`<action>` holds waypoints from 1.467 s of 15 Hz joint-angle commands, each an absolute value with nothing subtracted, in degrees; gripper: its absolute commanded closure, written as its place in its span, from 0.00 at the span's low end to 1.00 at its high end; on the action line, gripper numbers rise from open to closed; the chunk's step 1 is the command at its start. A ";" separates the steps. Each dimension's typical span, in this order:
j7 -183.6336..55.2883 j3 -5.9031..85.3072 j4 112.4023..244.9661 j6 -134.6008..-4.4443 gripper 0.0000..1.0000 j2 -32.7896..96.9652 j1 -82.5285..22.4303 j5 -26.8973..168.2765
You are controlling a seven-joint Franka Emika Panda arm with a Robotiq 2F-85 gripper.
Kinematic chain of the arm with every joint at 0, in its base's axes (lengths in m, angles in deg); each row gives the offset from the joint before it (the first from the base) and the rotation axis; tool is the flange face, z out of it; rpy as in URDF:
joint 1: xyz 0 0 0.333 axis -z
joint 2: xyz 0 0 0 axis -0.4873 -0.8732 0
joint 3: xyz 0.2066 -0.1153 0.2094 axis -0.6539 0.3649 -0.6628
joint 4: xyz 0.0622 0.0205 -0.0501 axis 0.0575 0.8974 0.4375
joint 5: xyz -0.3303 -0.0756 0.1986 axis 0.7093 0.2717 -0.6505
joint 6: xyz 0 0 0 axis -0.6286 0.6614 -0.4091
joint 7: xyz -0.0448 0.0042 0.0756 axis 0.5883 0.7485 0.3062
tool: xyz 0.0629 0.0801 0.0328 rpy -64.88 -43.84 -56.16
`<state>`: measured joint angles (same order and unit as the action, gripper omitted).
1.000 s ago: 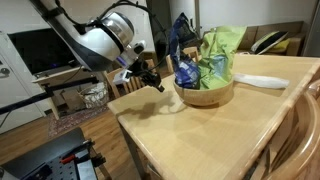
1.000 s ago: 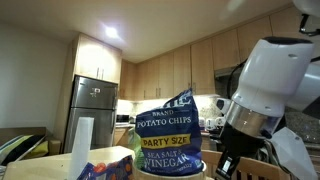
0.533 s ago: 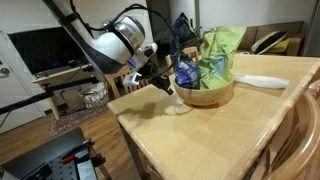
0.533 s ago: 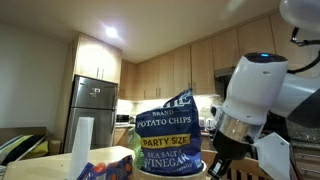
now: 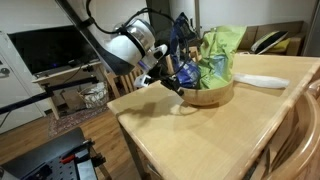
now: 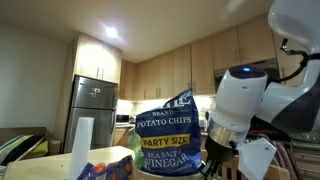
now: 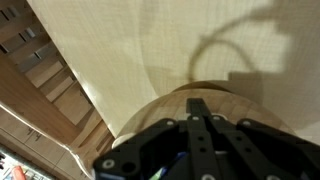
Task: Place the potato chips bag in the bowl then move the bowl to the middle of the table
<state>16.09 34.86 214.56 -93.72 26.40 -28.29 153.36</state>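
The wooden bowl (image 5: 212, 96) stands at the far end of the table (image 5: 200, 135). The dark blue potato chips bag (image 5: 183, 40) stands upright in it beside a light green bag (image 5: 222, 45). The chips bag's label faces an exterior view (image 6: 168, 130). My gripper (image 5: 172, 82) is low at the bowl's near-left side. In the wrist view its dark fingers (image 7: 198, 106) look pressed together, and their tip lies over the bowl's (image 7: 170, 105) rounded wall. I cannot tell whether they touch it.
A white object (image 5: 262, 82) lies on the table right of the bowl. A chair back (image 5: 300, 130) stands at the table's right edge. The robot's white wrist (image 6: 238, 105) fills the right side. A paper towel roll (image 6: 83, 145) stands at the left.
My gripper has moved right across the table's left part, from clear of the bowl to right at the bowl's side. The bowl and bags have not moved.
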 commanded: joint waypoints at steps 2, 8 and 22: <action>21.25 35.70 210.83 -92.99 1.00 23.57 -28.91 157.38; 30.33 35.70 208.43 -92.21 1.00 21.90 -29.29 166.71; 32.92 34.61 203.71 -89.49 1.00 20.18 -31.44 169.82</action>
<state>31.16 34.78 205.81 -91.08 21.09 -30.70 168.65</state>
